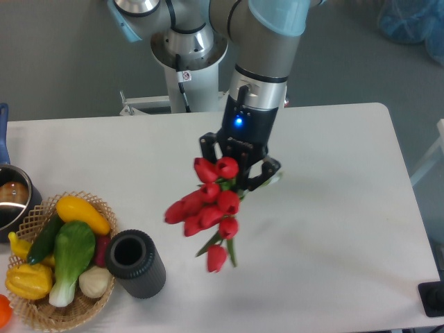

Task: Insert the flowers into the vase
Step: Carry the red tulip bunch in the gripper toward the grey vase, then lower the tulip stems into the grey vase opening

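The flowers (206, 207) are a bunch of red tulip buds with green leaves, hanging in the air over the middle of the table, buds tilted down and to the left. My gripper (239, 166) is shut on their stems, which are mostly hidden under it; a pale stem end pokes out at its right side. The vase (134, 263), dark grey and ribbed with its round mouth facing up, stands on the table at the lower left, apart from the buds and to their left.
A wicker basket (36, 308) of vegetables sits right beside the vase on its left. A metal pot (12, 201) stands at the left edge. The arm's base (189, 48) is behind the table's far edge.
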`<action>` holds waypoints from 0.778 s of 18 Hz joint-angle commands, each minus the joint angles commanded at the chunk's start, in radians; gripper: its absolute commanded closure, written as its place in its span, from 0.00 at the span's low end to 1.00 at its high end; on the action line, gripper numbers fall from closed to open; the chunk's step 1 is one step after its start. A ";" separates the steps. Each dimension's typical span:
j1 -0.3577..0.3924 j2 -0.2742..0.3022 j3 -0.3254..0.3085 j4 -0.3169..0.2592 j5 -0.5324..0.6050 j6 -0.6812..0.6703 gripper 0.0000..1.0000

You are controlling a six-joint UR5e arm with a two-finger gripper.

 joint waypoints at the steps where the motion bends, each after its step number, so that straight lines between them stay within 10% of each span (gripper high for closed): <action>1: -0.006 0.000 0.000 0.000 -0.011 0.000 1.00; 14: 0.000 -0.006 0.006 0.025 -0.190 -0.018 1.00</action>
